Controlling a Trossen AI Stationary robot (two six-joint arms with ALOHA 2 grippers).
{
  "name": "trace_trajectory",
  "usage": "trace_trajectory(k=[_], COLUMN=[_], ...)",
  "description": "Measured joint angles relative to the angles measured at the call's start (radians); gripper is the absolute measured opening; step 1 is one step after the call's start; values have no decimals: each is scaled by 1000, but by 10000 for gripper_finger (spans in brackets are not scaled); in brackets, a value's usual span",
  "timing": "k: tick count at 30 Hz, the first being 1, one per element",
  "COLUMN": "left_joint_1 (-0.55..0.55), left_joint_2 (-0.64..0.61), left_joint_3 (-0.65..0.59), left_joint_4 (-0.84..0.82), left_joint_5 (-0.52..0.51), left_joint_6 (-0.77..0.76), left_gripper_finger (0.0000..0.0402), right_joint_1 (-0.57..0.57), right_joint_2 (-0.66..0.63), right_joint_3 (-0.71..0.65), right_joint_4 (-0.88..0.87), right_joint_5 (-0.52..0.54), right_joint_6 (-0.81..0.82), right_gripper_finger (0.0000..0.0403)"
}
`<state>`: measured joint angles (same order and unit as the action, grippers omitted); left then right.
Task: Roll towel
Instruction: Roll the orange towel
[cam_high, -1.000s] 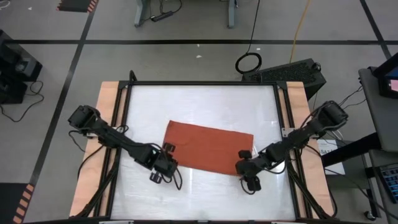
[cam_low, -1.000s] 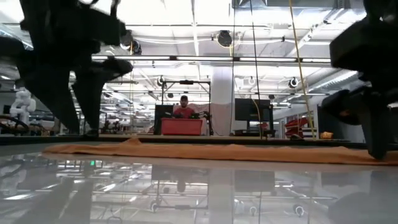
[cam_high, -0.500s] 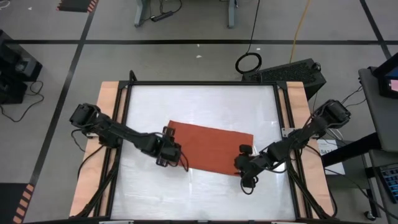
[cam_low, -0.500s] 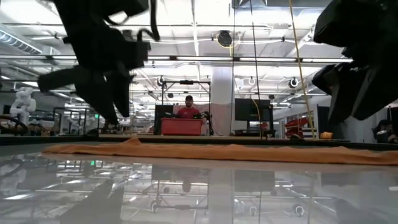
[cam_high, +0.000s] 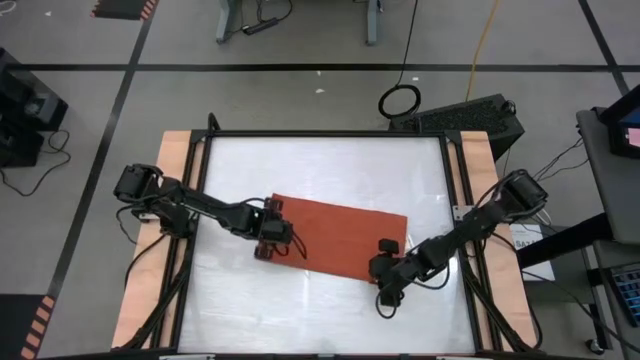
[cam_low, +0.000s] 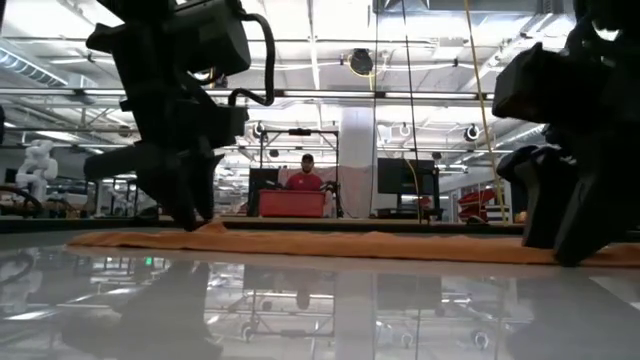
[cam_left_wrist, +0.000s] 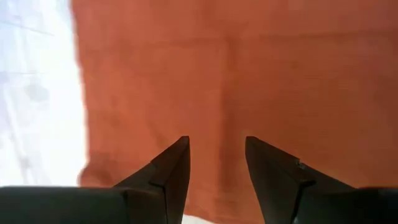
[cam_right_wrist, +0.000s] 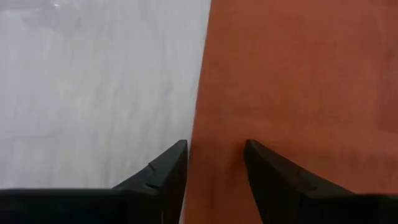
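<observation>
High view showed the rust-orange rectangular cloth towel (cam_high: 340, 236) lying flat mid-table; the left gripper (cam_high: 277, 238) sat at its left end, the right gripper (cam_high: 381, 277) at its near-right corner, both with fingers spread, gripping nothing.

left arm: reaches in from the left side, low | left gripper (cam_high: 285, 238): fingers (cam_left_wrist: 174, 165) parted, pointing down and forward | right arm: stretched diagonally from the right side | right gripper (cam_high: 385, 270): fingers (cam_right_wrist: 171, 168) parted, low
</observation>
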<state>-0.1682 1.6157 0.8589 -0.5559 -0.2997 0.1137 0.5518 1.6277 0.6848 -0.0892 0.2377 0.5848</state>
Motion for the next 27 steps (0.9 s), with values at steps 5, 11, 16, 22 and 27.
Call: trace_trajectory(k=[5, 11, 16, 22, 27], left_joint_1=[9, 4, -33, -103, -149], left_joint_2=[1, 33, 45, 52, 53], left_joint_3=[0, 3, 6, 24, 26], left_joint_4=[-4, -22, -21, 52, 238], left_joint_5=[90, 172, 232, 307, 337], left_joint_6=[-19, -87, -184, -272, -316], left_gripper_finger=[162, 162, 162, 162, 162], right_joint_1=[-20, -72, -134, -247, -361], right_joint_2=[31, -9, -39, -41, -37], right_joint_3=[6, 6, 5, 3, -1], right_joint_4=[-41, -185, -299, -341, -351], right_joint_5=[-1, 21, 47, 121, 259], right_joint_6=[-16, -74, -148, -273, -370], right_gripper_finger=[145, 133, 128, 127, 127])
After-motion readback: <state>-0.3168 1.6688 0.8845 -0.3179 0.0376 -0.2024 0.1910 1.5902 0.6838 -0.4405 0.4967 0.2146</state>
